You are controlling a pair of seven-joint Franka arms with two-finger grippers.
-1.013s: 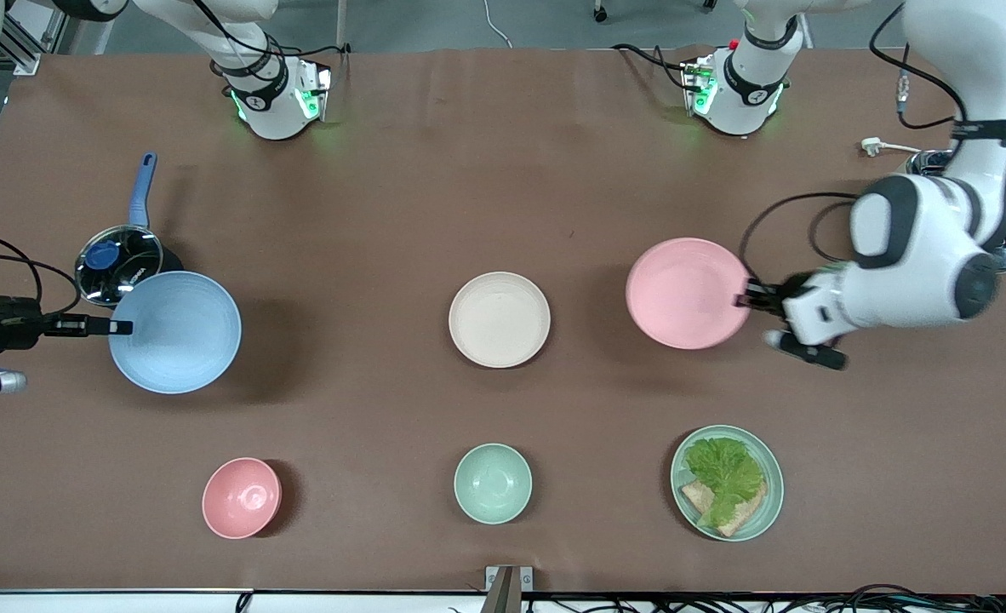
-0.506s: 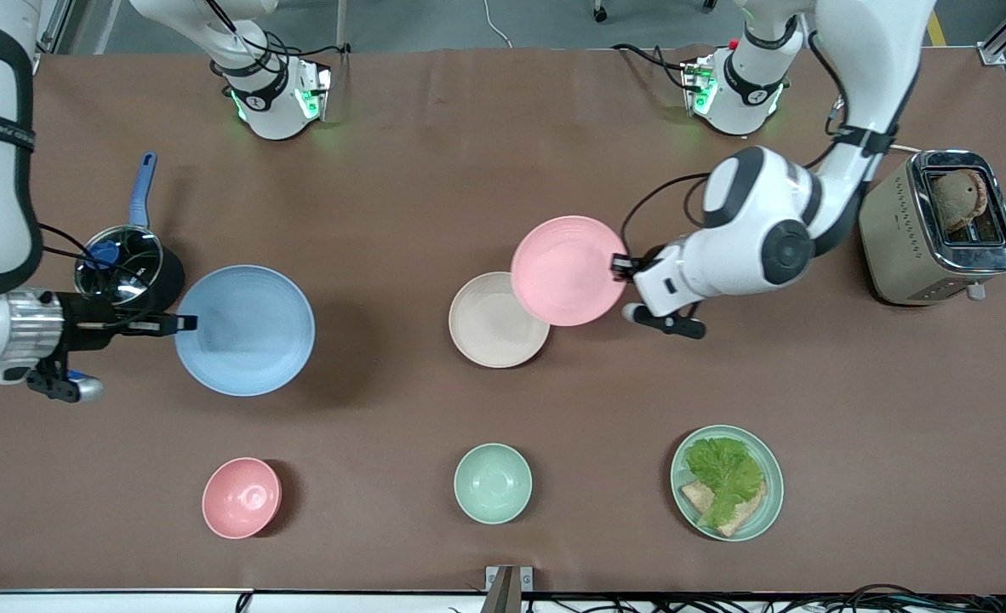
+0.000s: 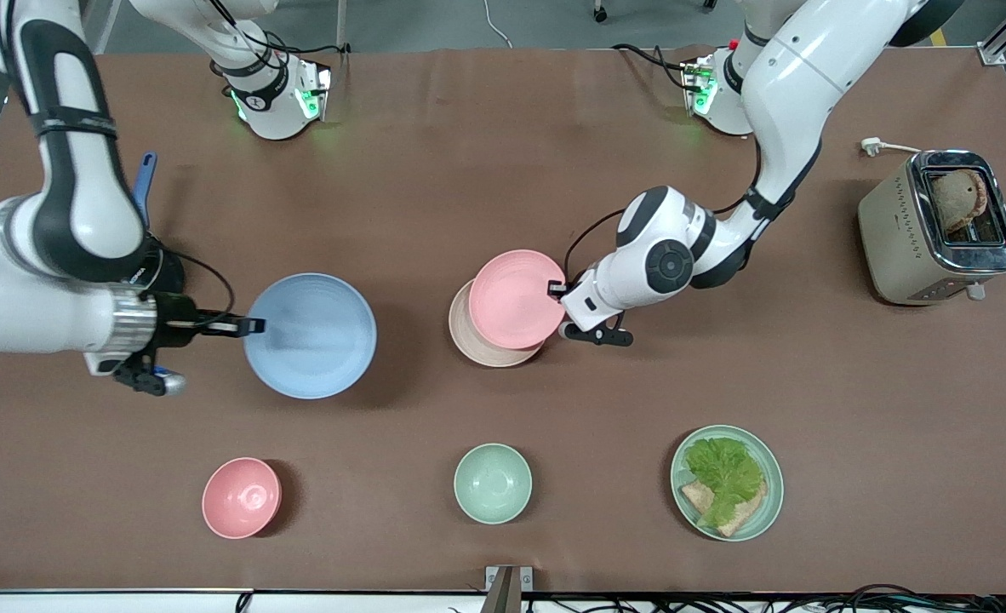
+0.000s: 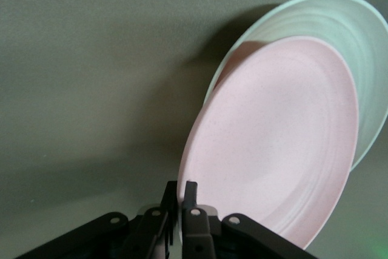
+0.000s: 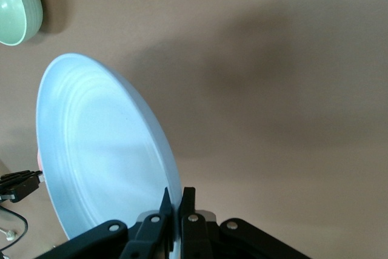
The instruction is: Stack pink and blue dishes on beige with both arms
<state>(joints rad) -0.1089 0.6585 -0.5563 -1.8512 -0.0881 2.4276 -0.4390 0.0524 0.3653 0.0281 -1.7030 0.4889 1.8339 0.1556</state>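
Note:
The pale pink plate (image 3: 516,299) hangs just over the beige plate (image 3: 467,342) at the table's middle, covering most of it. My left gripper (image 3: 555,289) is shut on the pink plate's rim at the side toward the left arm's end. In the left wrist view the pink plate (image 4: 279,137) overlaps the beige plate (image 4: 357,47), and my left gripper (image 4: 179,193) pinches its edge. The pale blue plate (image 3: 310,335) is held up over bare table toward the right arm's end, my right gripper (image 3: 252,325) shut on its rim. The right wrist view shows the blue plate (image 5: 103,150) clamped by my right gripper (image 5: 177,201).
A small pink bowl (image 3: 242,497), a mint-green bowl (image 3: 493,483) and a green plate with lettuce and bread (image 3: 727,483) line the edge nearest the front camera. A toaster (image 3: 937,226) stands at the left arm's end. A blue-handled pot (image 3: 145,183) sits partly hidden under the right arm.
Both arms carried their plates toward the table's middle. The pink plate went from beside the beige plate to over it. The blue plate moved away from the pot toward the beige plate.

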